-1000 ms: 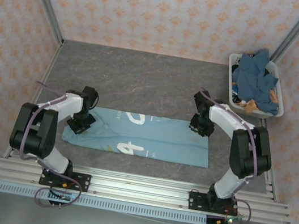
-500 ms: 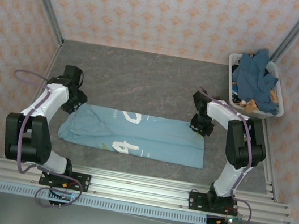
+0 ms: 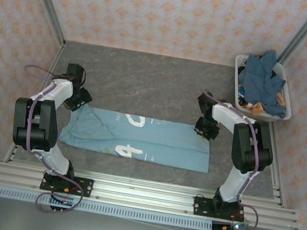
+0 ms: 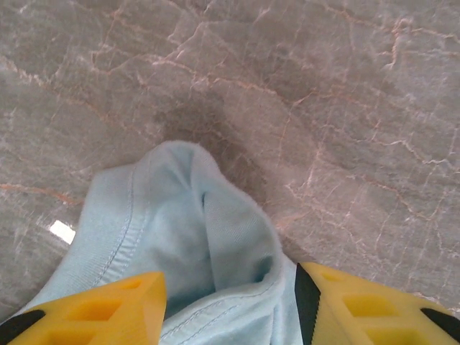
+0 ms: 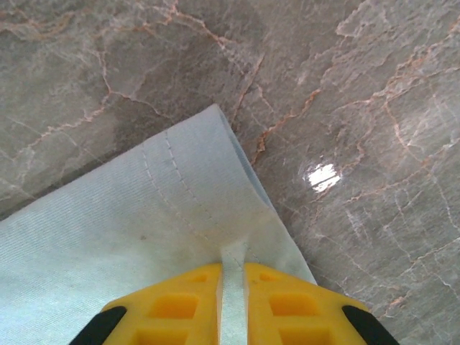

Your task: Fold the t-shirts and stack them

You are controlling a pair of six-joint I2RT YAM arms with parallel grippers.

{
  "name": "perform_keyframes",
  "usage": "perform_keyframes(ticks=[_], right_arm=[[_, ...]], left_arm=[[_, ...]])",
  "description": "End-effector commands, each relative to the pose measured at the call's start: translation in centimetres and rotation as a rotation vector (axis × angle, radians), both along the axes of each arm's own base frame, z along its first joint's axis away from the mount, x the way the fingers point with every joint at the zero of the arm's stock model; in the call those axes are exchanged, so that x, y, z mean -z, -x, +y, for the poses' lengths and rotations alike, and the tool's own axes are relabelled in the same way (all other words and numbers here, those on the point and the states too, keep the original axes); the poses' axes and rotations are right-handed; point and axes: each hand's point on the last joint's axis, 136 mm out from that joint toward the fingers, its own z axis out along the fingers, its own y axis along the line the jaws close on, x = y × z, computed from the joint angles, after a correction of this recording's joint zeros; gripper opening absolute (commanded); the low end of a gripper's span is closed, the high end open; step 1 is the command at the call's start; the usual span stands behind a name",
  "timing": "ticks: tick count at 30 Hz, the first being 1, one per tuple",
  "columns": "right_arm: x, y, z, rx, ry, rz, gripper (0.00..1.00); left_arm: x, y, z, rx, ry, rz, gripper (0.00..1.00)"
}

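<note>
A light sky-blue t-shirt (image 3: 155, 142) with white printed figures lies folded into a long strip across the table. My left gripper (image 3: 79, 99) is at its far left corner. In the left wrist view the gripper (image 4: 230, 309) is open, its yellow fingers (image 4: 93, 313) apart on either side of a bunched corner of the t-shirt (image 4: 187, 237). My right gripper (image 3: 206, 130) is at the far right corner. In the right wrist view the gripper (image 5: 232, 287) is shut on a pinch of the hem, with the t-shirt (image 5: 129, 223) lying flat on the table ahead of it.
A white plastic basket (image 3: 238, 64) stands at the back right, heaped with darker blue t-shirts (image 3: 262, 80). Grey marbled tabletop (image 3: 147, 81) stretches behind the strip. Metal frame posts and patterned walls close in the sides.
My left arm swung from the shirt's near left edge to its far left corner and the gripper opened, leaving the corner bunched. The strip's right end shifted slightly left with the right gripper.
</note>
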Motion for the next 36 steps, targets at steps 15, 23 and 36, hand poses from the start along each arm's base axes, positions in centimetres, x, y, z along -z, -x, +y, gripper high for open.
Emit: perform_keyframes(ticks=[15, 23, 36], right_arm=[[-0.7, 0.0, 0.5, -0.007, 0.002, 0.005, 0.15], [-0.6, 0.2, 0.5, -0.011, 0.006, 0.006, 0.15], [-0.5, 0.0, 0.6, -0.011, 0.008, 0.012, 0.15]], left_arm=[[0.9, -1.0, 0.6, 0.065, -0.027, -0.013, 0.42], [0.8, -1.2, 0.7, 0.053, -0.029, -0.013, 0.25], [0.3, 3.6, 2.4, 0.0, -0.152, 0.099, 0.0]])
